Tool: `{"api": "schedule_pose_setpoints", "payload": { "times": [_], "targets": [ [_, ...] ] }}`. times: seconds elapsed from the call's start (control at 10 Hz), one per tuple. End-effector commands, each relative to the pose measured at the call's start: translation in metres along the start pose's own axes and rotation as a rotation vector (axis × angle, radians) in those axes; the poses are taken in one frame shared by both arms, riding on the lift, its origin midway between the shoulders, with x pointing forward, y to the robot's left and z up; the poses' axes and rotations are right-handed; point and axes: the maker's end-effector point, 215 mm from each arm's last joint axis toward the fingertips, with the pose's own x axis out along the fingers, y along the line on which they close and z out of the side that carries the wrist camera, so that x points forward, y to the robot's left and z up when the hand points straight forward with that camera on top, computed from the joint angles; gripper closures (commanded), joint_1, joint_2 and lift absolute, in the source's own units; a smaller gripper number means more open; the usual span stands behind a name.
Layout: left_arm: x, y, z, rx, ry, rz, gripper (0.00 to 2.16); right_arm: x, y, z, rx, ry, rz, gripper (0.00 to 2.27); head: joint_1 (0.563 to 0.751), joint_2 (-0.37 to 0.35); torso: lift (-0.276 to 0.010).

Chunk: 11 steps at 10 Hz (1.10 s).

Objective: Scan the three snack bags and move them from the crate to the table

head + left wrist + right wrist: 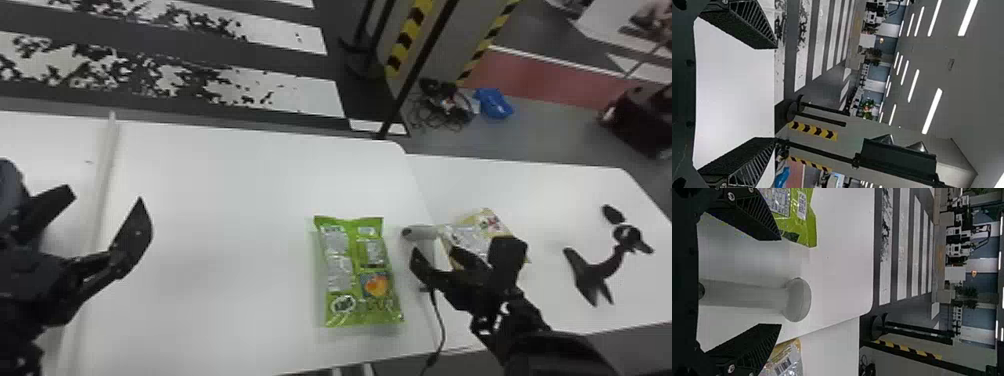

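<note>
Head view: grn bag point(356, 265) beside R claw point(434, 254)

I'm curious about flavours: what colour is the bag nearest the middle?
Green, with an orange patch; best in head view.

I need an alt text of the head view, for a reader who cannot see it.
A green snack bag lies on a white table. To its right, the open right gripper hangs by a grey device, partly covering a yellowish bag on an adjoining table. The open left gripper is at far left.
</note>
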Motion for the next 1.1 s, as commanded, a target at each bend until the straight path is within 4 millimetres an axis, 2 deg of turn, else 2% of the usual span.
{"api": "schedule_pose_setpoints", "payload": {
  "times": [0.0, 0.2, 0.4, 0.5, 0.6, 0.7, 0.8, 1.0],
  "targets": [
    [0.0, -0.001, -0.001, -0.004, 0.008, 0.013, 0.03, 0.01, -0.016, -0.008, 0.013, 0.027, -0.015, 0.11, 0.695, -0.35, -0.062],
    [-0.001, 0.004, -0.003, -0.009, 0.024, 0.043, 0.03, 0.018, -0.017, -0.02, 0.051, 0.061, 0.001, 0.11, 0.695, -0.35, -0.062],
    [-0.001, 0.003, -0.003, -0.012, 0.027, 0.053, 0.03, 0.027, -0.008, -0.032, 0.083, 0.103, 0.027, 0.18, 0.695, -0.35, -0.062],
    [-0.002, 0.002, -0.003, -0.013, 0.032, 0.052, 0.03, 0.036, -0.006, -0.042, 0.111, 0.145, 0.042, 0.51, 0.695, -0.35, -0.062],
    [-0.003, 0.002, -0.003, -0.013, 0.032, 0.052, 0.03, 0.042, -0.005, -0.049, 0.116, 0.173, 0.053, 1.49, 0.695, -0.35, -0.062],
    [-0.004, 0.003, -0.003, -0.012, 0.031, 0.054, 0.03, 0.043, -0.003, -0.057, 0.131, 0.202, 0.067, 2.13, 0.695, -0.35, -0.062],
    [-0.004, 0.004, -0.002, -0.012, 0.033, 0.057, 0.03, 0.044, -0.003, -0.054, 0.123, 0.192, 0.067, 2.24, 0.695, -0.35, -0.062],
    [-0.004, 0.0, -0.004, -0.016, 0.041, 0.05, 0.03, 0.04, -0.007, -0.049, 0.116, 0.171, 0.056, 2.24, 0.695, -0.35, -0.062]
  ]
}}
